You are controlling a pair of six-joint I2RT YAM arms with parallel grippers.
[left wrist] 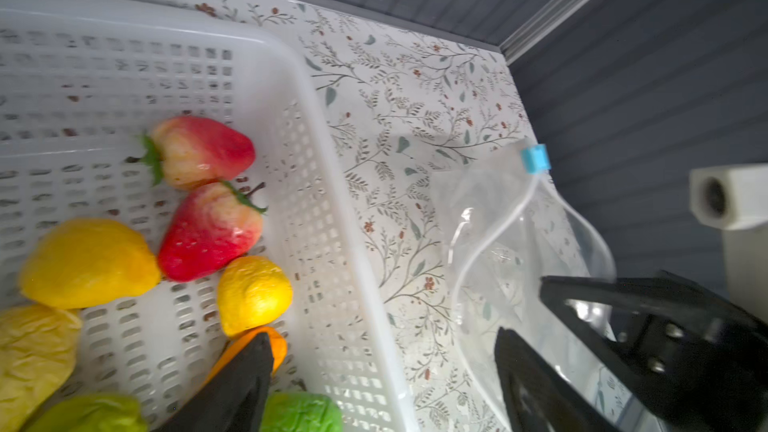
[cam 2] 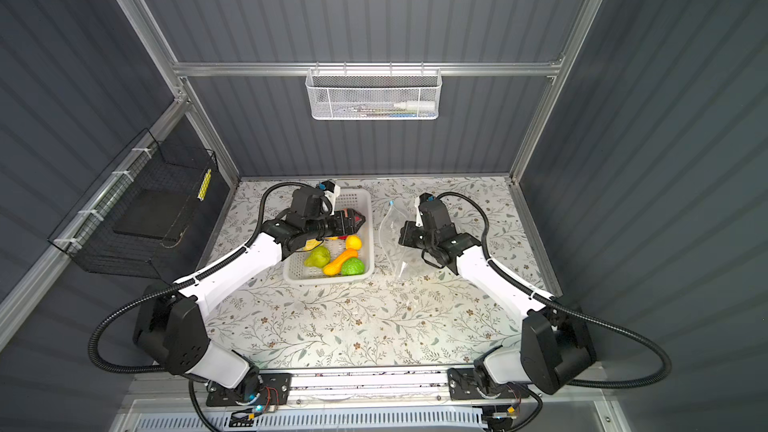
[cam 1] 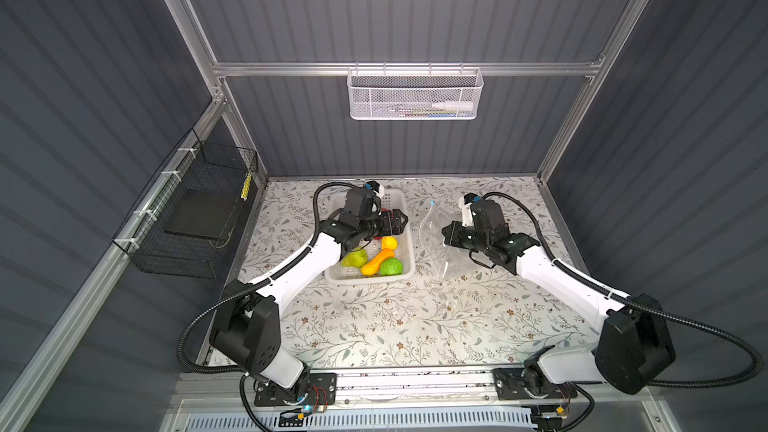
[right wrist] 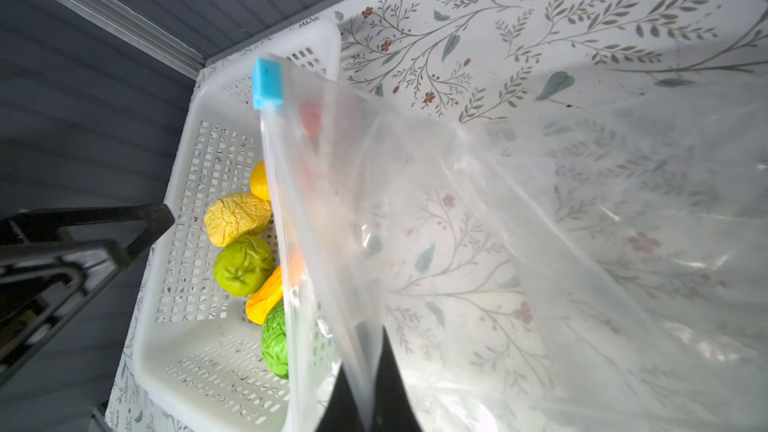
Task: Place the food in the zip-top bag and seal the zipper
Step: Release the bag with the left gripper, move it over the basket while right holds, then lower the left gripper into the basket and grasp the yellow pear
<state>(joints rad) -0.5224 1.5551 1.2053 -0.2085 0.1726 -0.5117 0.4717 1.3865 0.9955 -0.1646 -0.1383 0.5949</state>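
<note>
In both top views the zip-top bag (cam 1: 433, 251) (cam 2: 395, 255) stands just right of centre, beside the white basket (cam 1: 370, 280). Its long axis runs from the upper part of the frame toward the lower edge. The zipper (left wrist: 505, 218) follows that line, with its light-blue slider (cam 1: 432, 203) at the upper end. The mouth gapes in a lens shape, turned up and left, toward the basket.

The right gripper (cam 1: 445, 235) is pinched tight on the right-hand lip of that mouth. In the right wrist view its fingers (right wrist: 395, 392) meet on the plastic at the bottom edge, and the slider sits upper left.

The left gripper (left wrist: 384, 336) has its jaws spread wide with nothing between them. In both top views it hangs over the basket's right rim, left of the bag.

All the food (cam 1: 374, 261) lies in the basket, which sits on the floral table (cam 1: 395, 326). The left wrist view shows eight pieces:
- two red strawberries (left wrist: 199, 151) (left wrist: 212, 230), centre left
- two smooth lemons (left wrist: 89, 263) (left wrist: 253, 295)
- one crinkled yellow piece (left wrist: 37, 359), lower left
- one orange gourd (left wrist: 276, 342)
- one green pear (left wrist: 91, 413)
- one round green fruit (left wrist: 303, 411)

In a top view the gourd's long axis slants from lower left to upper right
</note>
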